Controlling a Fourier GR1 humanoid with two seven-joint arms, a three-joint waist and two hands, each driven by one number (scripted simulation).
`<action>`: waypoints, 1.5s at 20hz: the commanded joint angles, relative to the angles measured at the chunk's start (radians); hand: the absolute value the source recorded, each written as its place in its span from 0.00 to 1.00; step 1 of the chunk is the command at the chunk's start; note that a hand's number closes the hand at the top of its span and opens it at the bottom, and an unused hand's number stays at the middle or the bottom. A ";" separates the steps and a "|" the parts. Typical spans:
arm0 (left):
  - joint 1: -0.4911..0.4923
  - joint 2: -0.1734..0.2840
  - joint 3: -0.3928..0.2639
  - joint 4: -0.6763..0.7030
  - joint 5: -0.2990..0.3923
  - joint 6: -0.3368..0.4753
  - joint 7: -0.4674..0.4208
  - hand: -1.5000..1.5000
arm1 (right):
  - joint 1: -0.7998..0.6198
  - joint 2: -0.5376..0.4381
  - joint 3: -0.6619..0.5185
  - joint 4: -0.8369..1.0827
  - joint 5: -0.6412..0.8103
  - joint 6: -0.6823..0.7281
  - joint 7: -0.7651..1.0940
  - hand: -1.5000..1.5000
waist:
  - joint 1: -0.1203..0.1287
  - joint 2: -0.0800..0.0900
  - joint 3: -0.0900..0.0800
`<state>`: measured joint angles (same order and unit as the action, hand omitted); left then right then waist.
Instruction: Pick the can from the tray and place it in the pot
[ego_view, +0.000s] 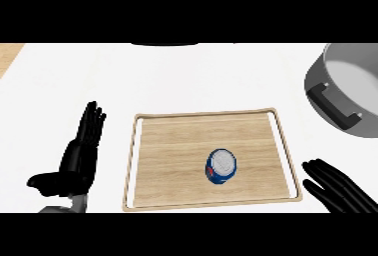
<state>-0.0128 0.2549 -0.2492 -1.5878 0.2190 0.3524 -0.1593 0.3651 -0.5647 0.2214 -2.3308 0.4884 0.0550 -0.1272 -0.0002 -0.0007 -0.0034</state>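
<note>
On the tray, a little right of its middle, stands the can (221, 165). Both hands are spread wide and hold nothing: left hand (80, 155) beside the tray's left edge, right hand (336, 187) off its front right corner. Come down over the can, then carry it to the pot (347, 85) at the counter's back right.
</note>
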 joint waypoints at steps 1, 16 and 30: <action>0.030 0.019 0.005 -0.043 0.001 -0.017 0.024 0.50 | -0.082 0.031 0.146 -0.038 0.181 0.056 0.235 0.00 | 0.016 0.001 0.001; 0.037 -0.067 0.042 0.054 -0.051 -0.065 -0.058 0.50 | -0.296 0.266 0.339 0.279 0.357 0.146 0.414 0.00 | 0.001 0.000 0.003; -0.086 -0.109 0.140 0.121 -0.088 -0.121 -0.008 0.50 | -0.382 0.395 0.308 0.519 0.457 0.110 0.335 0.00 | 0.000 0.002 0.003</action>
<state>-0.0342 0.1525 -0.1529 -1.5447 0.1214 0.2647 -0.1459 0.0184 -0.2037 0.5458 -1.9345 0.9251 0.2074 0.2592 0.0000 -0.0003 -0.0001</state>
